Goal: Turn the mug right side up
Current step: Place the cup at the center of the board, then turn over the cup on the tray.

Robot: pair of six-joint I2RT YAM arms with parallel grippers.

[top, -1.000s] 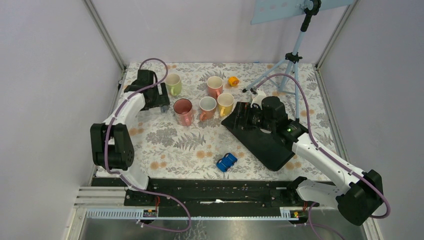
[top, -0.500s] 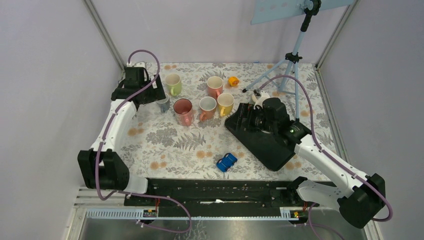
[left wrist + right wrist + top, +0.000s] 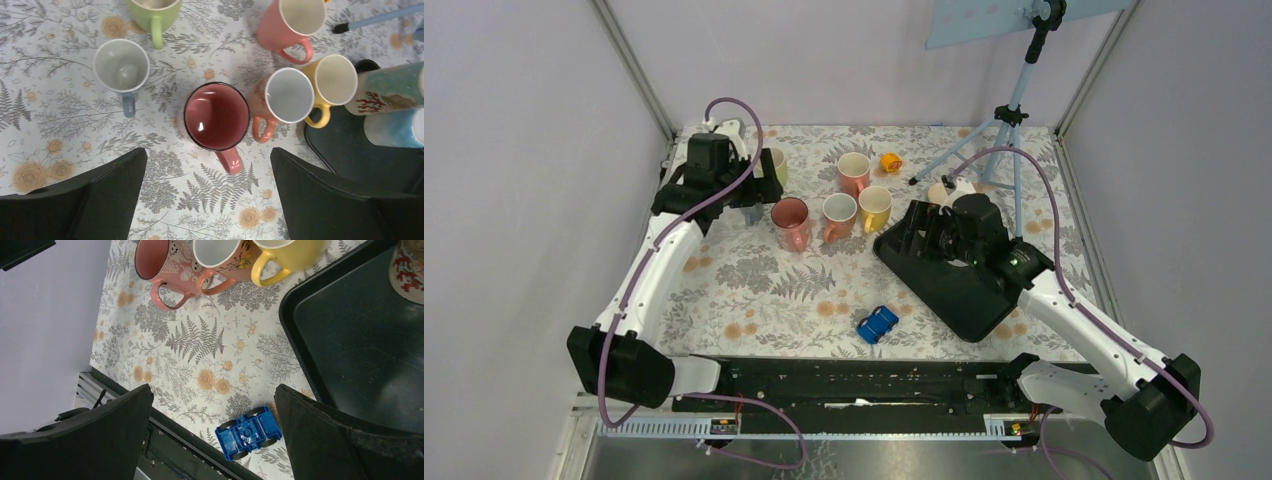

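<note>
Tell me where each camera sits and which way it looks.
Top external: fixed above and behind the arms, looking down on the table; both arms, left hand and right hand show.
Left wrist: on the left arm, looking down on mugs; its fingers frame the bottom.
Right wrist: on the right arm, looking down at black tray and blue toy car; fingers below.
Shared: dark pink mug, all three.

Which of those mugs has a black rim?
The dark pink mug in the middle of the cluster, red inside, with its handle pointing toward the arms. Its neighbours all have pale rims.
</note>
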